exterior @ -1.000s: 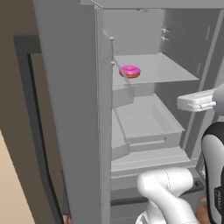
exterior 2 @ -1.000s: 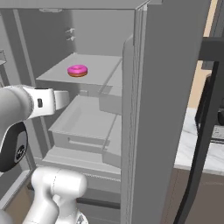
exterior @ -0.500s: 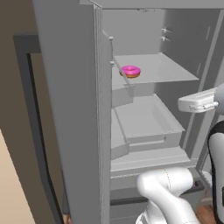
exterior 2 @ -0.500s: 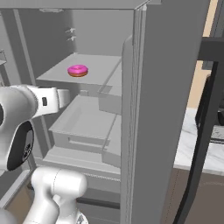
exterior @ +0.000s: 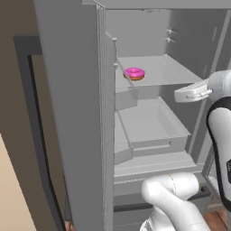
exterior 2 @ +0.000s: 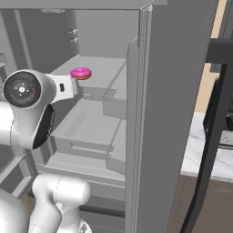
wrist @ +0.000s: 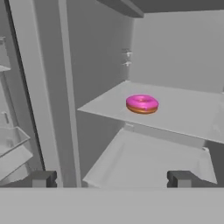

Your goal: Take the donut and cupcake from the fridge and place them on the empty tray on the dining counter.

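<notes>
The fridge (exterior: 72, 113) stands open, its grey door (exterior 2: 168, 113) swung wide. The donut (exterior: 134, 73), a pink-iced ring, lies alone near the front left of the upper shelf (wrist: 183, 109). It also shows as the donut (exterior 2: 81, 73) and the donut (wrist: 142, 104). My gripper (wrist: 111, 179) is open, its dark fingertips (wrist: 42, 178) far apart with nothing between them. It hovers outside the fridge, short of the shelf and level with its front edge, apart from the donut. The cupcake and the tray are out of view.
A grey drawer bin (exterior: 151, 122) sits under the shelf, with door bins (wrist: 13, 148) to the side. A white marble counter top (exterior 2: 200, 152) and the fridge door's dark handle are on the right. My arm's white elbow (exterior 2: 25, 107) is in front of the compartment.
The hand has risen a little and moved closer to the donut's shelf. The donut and the fridge door have not moved.
</notes>
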### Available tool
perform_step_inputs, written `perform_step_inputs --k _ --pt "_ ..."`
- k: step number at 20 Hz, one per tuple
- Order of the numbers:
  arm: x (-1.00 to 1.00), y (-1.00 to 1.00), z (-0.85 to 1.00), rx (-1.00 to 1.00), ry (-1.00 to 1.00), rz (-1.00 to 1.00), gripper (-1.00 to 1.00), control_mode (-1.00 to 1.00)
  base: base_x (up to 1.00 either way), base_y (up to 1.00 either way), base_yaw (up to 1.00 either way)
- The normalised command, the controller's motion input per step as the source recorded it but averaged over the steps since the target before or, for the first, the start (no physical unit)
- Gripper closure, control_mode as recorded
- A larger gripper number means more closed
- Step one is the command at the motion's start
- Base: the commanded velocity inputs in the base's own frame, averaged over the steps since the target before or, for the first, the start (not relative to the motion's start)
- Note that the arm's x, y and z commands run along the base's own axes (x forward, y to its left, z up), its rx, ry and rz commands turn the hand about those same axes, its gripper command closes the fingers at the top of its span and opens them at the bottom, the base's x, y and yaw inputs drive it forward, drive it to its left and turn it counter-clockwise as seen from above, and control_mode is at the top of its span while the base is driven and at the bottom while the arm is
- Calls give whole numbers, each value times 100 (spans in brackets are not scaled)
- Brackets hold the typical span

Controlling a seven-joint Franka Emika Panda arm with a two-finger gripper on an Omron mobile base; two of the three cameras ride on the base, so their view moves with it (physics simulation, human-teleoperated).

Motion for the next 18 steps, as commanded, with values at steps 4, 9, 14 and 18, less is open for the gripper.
perform_step_inputs --k 4,9,14,18 --pt "55 10 0 0 1 0 -100 -100 0 0 0" --pt "39 7 0 0 0 0 -100 -100 0 0 0" --pt "43 10 0 0 6 0 -100 -100 0 0 0" --pt "58 9 0 0 16 0 -100 -100 0 0 0"
